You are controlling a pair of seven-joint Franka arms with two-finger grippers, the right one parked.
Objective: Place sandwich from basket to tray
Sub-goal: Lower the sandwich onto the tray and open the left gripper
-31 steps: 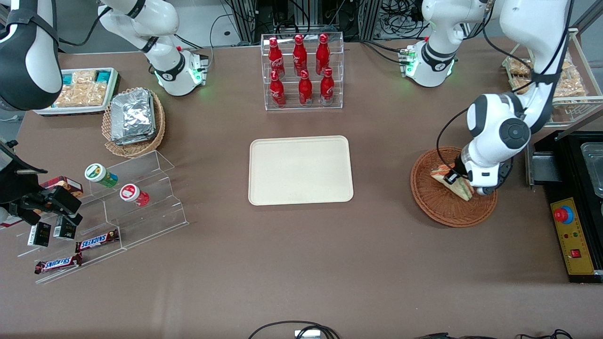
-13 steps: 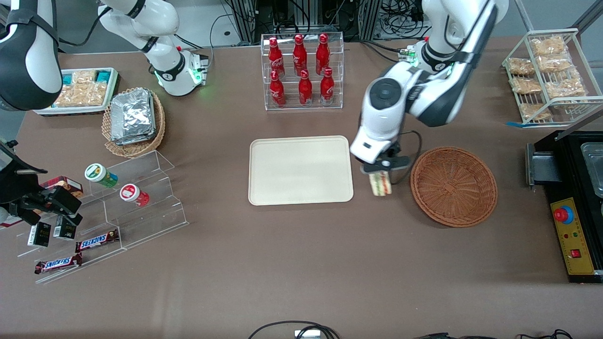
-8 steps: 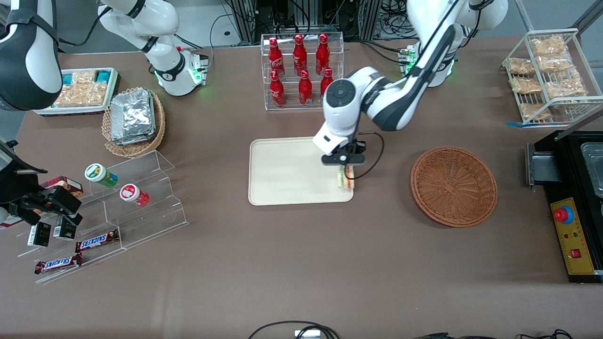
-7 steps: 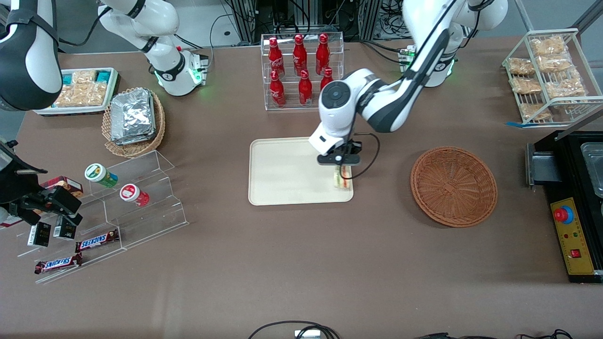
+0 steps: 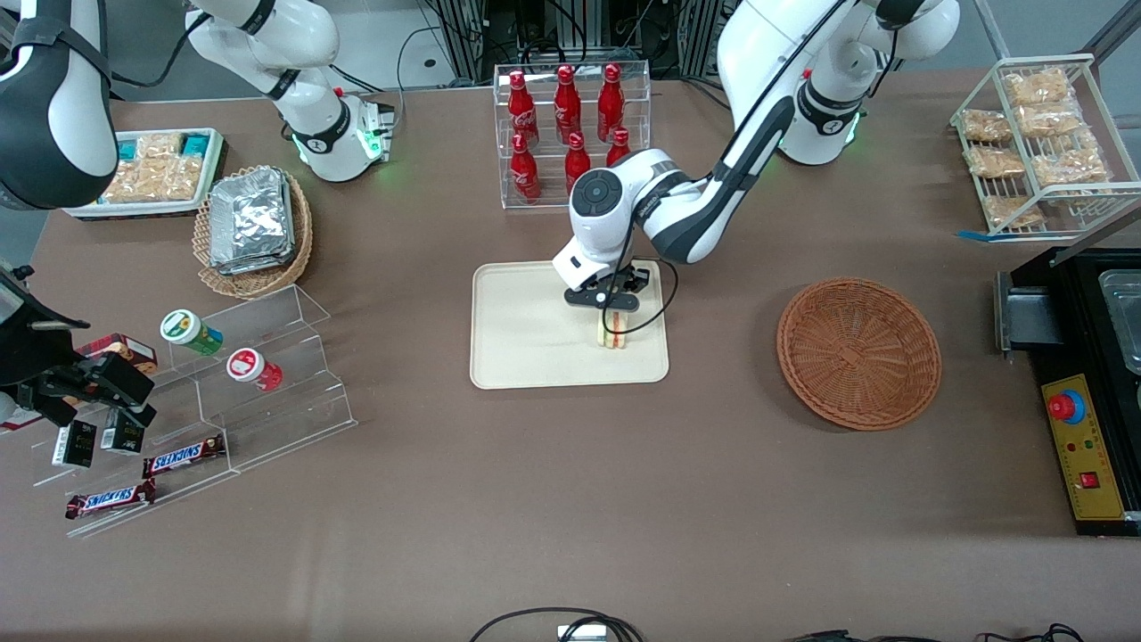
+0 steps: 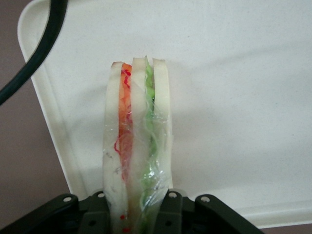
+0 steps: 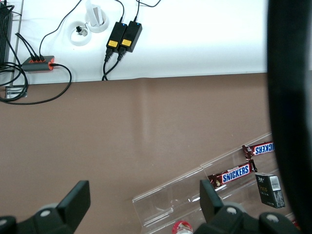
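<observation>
My gripper (image 5: 612, 314) is shut on the wrapped sandwich (image 5: 611, 333) and holds it over the cream-beige tray (image 5: 526, 339), in the part of the tray toward the working arm's end. In the left wrist view the sandwich (image 6: 138, 146) stands on edge between the black fingers (image 6: 180, 212), white bread with orange, red and green layers, with the tray (image 6: 234, 87) under it. I cannot tell whether it touches the tray. The reddish-brown wicker basket (image 5: 858, 352) sits empty on the table toward the working arm's end.
A clear rack of red bottles (image 5: 570, 134) stands just farther from the front camera than the tray. A tan basket with foil packets (image 5: 254, 227) and clear steps with snacks (image 5: 214, 392) lie toward the parked arm's end. A wire rack of packets (image 5: 1038, 134) and black equipment (image 5: 1083, 374) are at the working arm's end.
The gripper lifted the sandwich out of the basket and carried it sideways over the tray; in the last half second it moved further in over the tray. The basket is now empty.
</observation>
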